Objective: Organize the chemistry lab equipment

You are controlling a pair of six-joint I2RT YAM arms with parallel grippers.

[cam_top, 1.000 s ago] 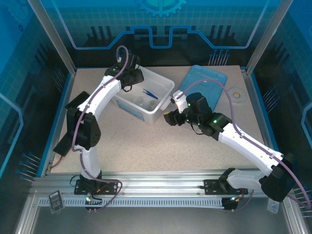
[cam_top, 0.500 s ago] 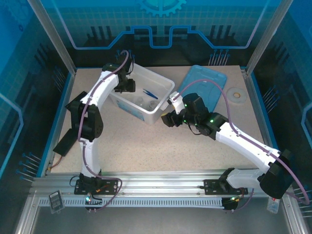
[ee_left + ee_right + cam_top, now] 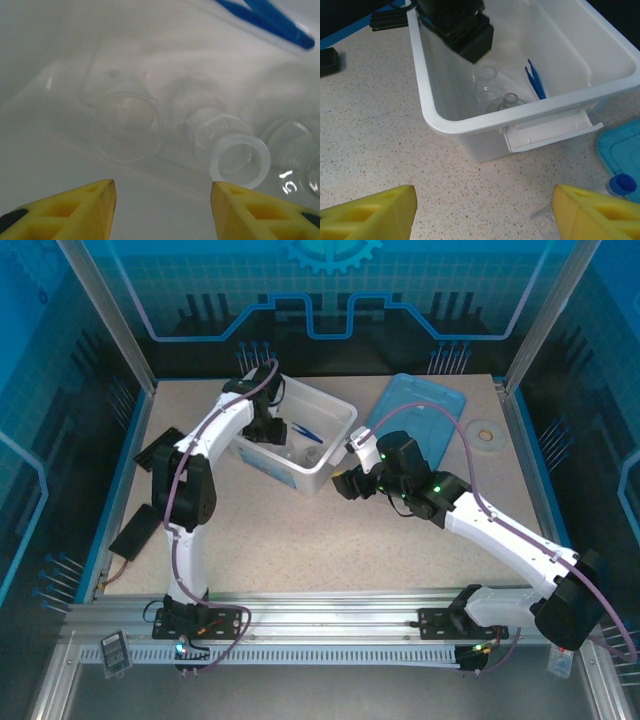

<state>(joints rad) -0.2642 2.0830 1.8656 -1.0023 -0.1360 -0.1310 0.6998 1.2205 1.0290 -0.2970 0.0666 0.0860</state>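
Observation:
The white bin (image 3: 335,412) holds the glassware: a clear beaker (image 3: 127,127) lying mouth towards me, a flask (image 3: 235,156) beside it and another beaker (image 3: 300,155) at the right edge. Blue tweezers (image 3: 270,20) lie further back in the bin. My left gripper (image 3: 162,200) hangs open inside the bin just above the glass, holding nothing; from above the left gripper (image 3: 270,428) is over the bin's left half. My right gripper (image 3: 482,200) is open over bare table in front of the bin's near corner. A blue-capped tube (image 3: 622,184) lies by its right finger.
The blue lid (image 3: 420,410) lies right of the bin, with a tape ring (image 3: 487,433) beyond it. A flat black strip (image 3: 130,535) rests at the table's left edge. A clear plastic piece (image 3: 545,222) shows at the bottom of the right wrist view.
My left gripper has swung from the bin's far-left rim to inside the bin, low over the glassware. The right gripper has barely shifted.

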